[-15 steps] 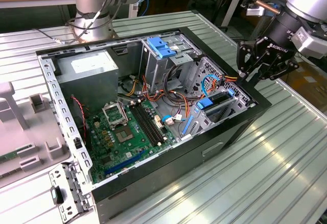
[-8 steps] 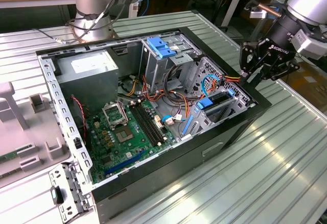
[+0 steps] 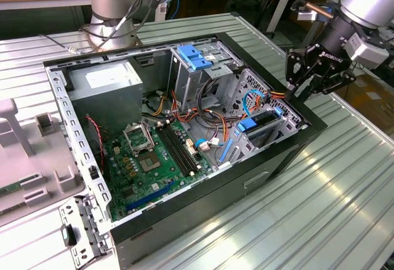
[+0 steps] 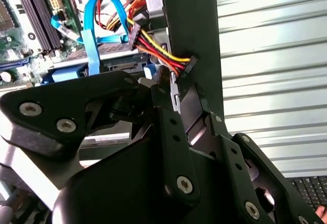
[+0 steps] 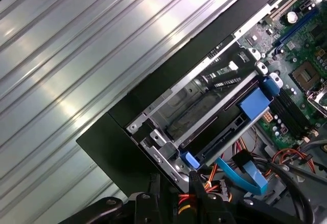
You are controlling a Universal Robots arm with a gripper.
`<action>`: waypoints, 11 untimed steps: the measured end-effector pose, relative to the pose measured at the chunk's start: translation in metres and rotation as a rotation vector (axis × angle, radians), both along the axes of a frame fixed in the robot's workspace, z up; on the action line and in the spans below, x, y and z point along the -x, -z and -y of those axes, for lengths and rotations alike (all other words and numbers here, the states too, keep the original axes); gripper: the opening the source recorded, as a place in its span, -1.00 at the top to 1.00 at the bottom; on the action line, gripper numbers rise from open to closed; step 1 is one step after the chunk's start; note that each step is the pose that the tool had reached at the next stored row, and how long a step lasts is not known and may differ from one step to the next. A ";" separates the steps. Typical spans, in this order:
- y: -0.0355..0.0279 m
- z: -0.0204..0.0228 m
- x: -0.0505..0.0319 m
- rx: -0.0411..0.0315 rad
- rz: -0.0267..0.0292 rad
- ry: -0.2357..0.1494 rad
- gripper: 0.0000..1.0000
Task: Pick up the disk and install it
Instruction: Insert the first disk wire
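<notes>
The disk, a flat dark slab with blue plastic side rails, appears to lie slanted in the metal drive bay of the open black computer case, just below and inward of the black robot gripper. The gripper hovers at the case's edge, and it is partly open. With the yellow, red and black power cable right beside the gripper, seating likely calls for a square push along the rails, clear of the wires.
</notes>
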State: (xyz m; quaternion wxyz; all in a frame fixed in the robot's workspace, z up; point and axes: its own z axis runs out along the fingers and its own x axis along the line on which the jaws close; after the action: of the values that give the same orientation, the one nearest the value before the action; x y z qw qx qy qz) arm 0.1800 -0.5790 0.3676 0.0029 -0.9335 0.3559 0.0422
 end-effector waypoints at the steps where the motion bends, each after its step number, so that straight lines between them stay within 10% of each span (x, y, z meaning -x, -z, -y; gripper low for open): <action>1: 0.0003 -0.0007 -0.0013 -0.0001 0.0000 0.000 0.28; 11: 0.0033 -0.0055 -0.0080 0.0003 0.0000 0.021 0.28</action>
State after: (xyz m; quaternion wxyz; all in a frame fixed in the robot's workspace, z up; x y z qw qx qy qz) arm 0.1880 -0.5735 0.3642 0.0033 -0.9297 0.3658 0.0421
